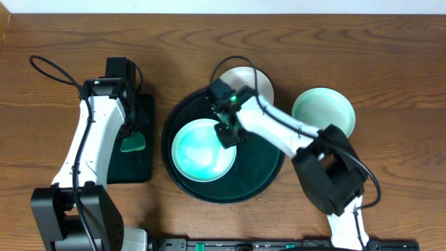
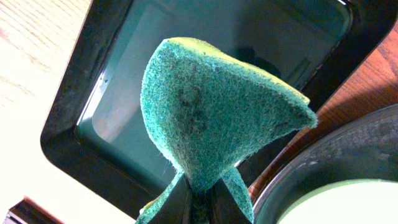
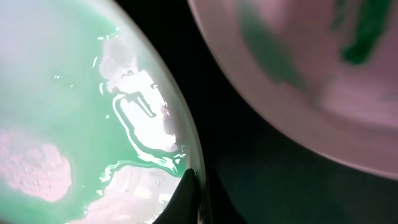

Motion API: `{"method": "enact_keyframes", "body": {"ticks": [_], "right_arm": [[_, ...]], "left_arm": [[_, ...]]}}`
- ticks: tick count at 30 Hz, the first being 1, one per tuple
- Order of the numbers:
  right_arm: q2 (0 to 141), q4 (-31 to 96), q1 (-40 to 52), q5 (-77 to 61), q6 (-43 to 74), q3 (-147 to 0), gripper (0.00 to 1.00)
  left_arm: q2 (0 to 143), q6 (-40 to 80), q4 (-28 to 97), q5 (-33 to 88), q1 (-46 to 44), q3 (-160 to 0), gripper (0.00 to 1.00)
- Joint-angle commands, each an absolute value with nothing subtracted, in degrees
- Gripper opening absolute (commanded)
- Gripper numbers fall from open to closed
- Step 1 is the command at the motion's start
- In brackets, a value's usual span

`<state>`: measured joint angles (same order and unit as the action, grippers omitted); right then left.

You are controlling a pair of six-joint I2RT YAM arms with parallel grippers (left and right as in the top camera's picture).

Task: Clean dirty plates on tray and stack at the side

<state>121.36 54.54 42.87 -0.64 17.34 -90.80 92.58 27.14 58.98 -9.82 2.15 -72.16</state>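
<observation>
Mint plate (image 1: 202, 150) — right tool (image 1: 229, 137), sponge (image 2: 211, 112) — left tool (image 2: 199, 202)

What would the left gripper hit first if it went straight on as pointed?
Probably the rectangular tray: the left gripper points into it, and the sponge in its fingers would touch first. Gap unclear.
</observation>
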Motion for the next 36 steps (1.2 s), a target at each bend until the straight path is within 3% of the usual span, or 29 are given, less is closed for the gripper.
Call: {"method": "enact_keyframes", "body": {"ticks": [1, 14, 24, 30, 36], "right_arm": [[115.61, 54.74, 47.18, 18.24, 15.59, -91.94, 0.01], [110.13, 55.35, 59.00, 58.24, 15.79, -91.94, 0.01], [104.62, 55.05, 64.93, 77.34, 15.79, -91.94, 0.01], [101.54, 55.13, 66.11, 76.62, 15.73, -91.94, 0.01], [101.47, 56.16, 65.25, 65.45, 15.62, -91.92, 0.01]], "left_arm": [[92.90, 26.59, 59.11, -11.22, 2.35, -72.53, 0.07], [92.90, 26.61, 59.11, -11.22, 2.35, -72.49, 0.07], [92.90, 26.59, 59.11, -11.20, 2.35, -72.49, 0.07], [92.90, 26.59, 59.42, -11.20, 2.35, -72.49, 0.07], [92.90, 26.59, 59.51, -11.20, 2.35, -72.49, 0.07]]}}
